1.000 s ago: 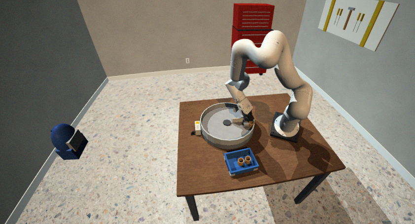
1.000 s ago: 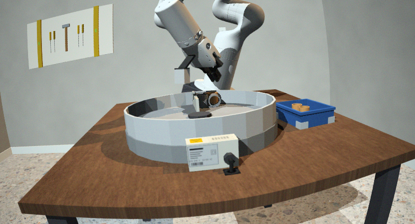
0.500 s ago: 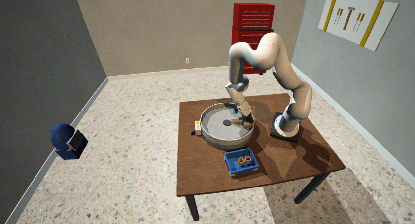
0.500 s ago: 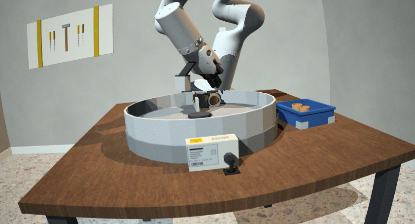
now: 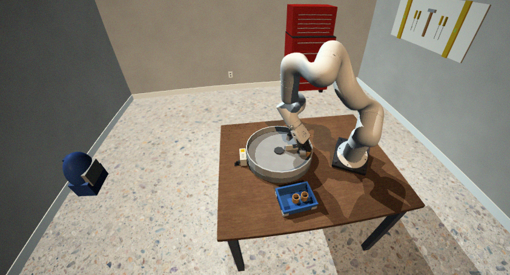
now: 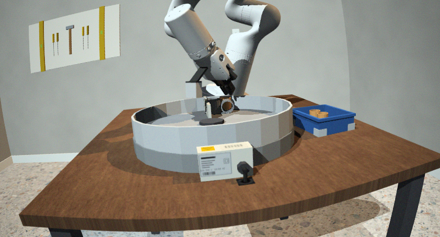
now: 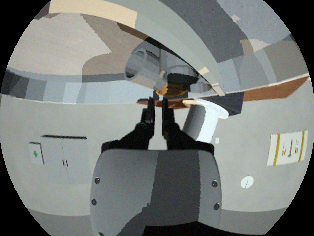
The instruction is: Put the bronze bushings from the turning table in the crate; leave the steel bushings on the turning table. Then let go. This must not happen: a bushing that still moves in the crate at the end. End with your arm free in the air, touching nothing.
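Note:
My gripper (image 5: 307,151) (image 7: 158,107) is partly open, with nothing between its fingertips, tilted low at the robot-side edge of the turning table (image 5: 278,174) (image 6: 184,140) (image 7: 50,92). Just beyond the tips in the wrist view, a steel bushing (image 7: 137,67) (image 6: 221,106) lies on its side, and a bronze bushing (image 7: 172,90) shows partly beside dark shapes, close to the wall. A second grey bushing shape in that cluster is partly hidden. The blue crate (image 5: 280,200) (image 6: 335,127) holds two upright bronze bushings, one (image 5: 295,198) (image 6: 314,113) beside the other (image 5: 304,196) (image 6: 322,115).
A pale fin (image 5: 289,148) (image 6: 209,110) stands inside the turning table beside the bushings. A dark hub (image 5: 278,150) (image 6: 211,121) marks its centre, and its raised wall runs all round. A white box (image 5: 243,157) (image 6: 224,163) stands outside the wall, opposite the robot's base (image 5: 352,154).

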You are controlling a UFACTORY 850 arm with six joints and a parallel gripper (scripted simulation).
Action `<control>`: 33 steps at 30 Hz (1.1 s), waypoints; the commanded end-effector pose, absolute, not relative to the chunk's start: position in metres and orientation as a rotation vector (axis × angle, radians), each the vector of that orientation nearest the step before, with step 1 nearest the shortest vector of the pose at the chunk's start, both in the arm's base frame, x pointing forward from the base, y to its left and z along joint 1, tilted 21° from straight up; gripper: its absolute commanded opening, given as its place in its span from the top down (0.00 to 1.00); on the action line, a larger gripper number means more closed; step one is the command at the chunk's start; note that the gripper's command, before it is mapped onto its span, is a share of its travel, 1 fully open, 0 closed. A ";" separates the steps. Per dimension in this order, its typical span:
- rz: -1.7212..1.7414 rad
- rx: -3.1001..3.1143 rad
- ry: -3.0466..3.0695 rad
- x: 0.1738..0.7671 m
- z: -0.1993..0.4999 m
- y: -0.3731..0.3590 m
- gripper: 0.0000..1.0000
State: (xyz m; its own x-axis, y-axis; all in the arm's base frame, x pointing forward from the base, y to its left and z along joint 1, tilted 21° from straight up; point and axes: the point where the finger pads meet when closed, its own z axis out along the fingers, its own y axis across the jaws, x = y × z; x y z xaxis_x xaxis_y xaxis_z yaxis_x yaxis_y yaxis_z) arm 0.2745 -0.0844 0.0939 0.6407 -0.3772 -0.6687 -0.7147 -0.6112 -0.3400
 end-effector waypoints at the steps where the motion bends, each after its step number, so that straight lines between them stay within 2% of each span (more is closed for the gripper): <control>1: 0.736 -2.262 0.848 0.276 0.089 -0.083 0.90; 33: 0.736 -2.262 0.848 0.278 0.078 -0.080 0.90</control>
State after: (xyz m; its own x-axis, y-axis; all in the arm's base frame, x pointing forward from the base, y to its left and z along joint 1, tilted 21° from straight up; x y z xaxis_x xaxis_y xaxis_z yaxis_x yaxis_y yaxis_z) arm 0.2774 -0.0789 0.0784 0.6399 -0.3754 -0.6705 -0.7150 -0.6106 -0.3405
